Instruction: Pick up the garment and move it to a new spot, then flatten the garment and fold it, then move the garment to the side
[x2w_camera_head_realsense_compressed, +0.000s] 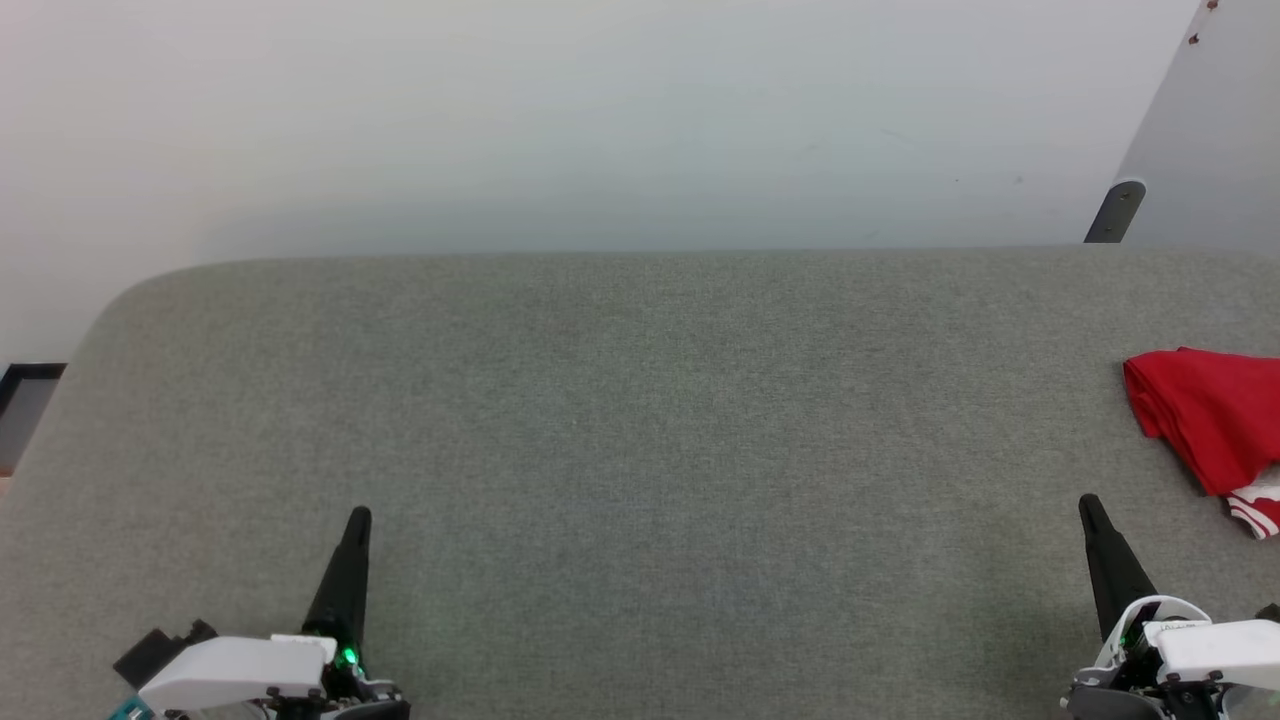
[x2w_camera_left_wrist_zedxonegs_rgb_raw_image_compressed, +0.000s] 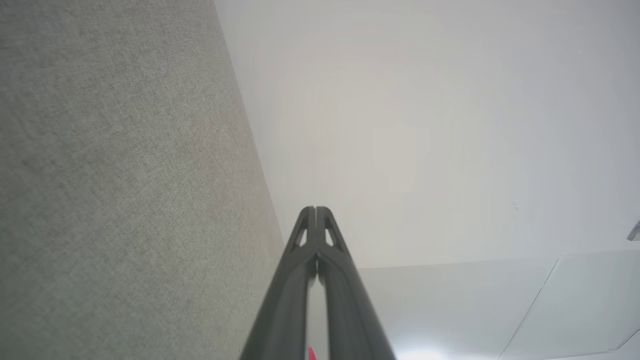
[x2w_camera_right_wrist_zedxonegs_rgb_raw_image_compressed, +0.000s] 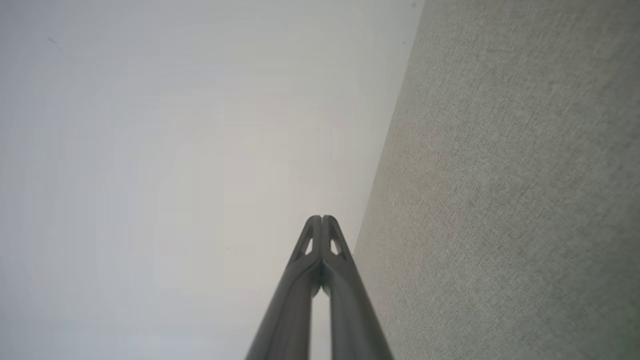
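Note:
The garment (x2w_camera_head_realsense_compressed: 1210, 425) is a bunched bright red cloth with a bit of red-and-white striped trim, lying at the far right edge of the grey fabric surface (x2w_camera_head_realsense_compressed: 640, 430) and partly cut off by the head view's edge. My right gripper (x2w_camera_head_realsense_compressed: 1091, 507) stands at the lower right, shut and empty, a short way below and left of the garment. My left gripper (x2w_camera_head_realsense_compressed: 359, 519) is at the lower left, shut and empty, far from the cloth. Both wrist views show the fingertips pressed together: left gripper (x2w_camera_left_wrist_zedxonegs_rgb_raw_image_compressed: 316, 210), right gripper (x2w_camera_right_wrist_zedxonegs_rgb_raw_image_compressed: 322, 218). A red sliver (x2w_camera_left_wrist_zedxonegs_rgb_raw_image_compressed: 311, 354) peeks between the left fingers.
The grey surface has a rounded corner at the back left (x2w_camera_head_realsense_compressed: 140, 285) and its far edge runs along a pale wall (x2w_camera_head_realsense_compressed: 600, 120). A grey panel with a dark bracket (x2w_camera_head_realsense_compressed: 1118, 210) stands at the back right.

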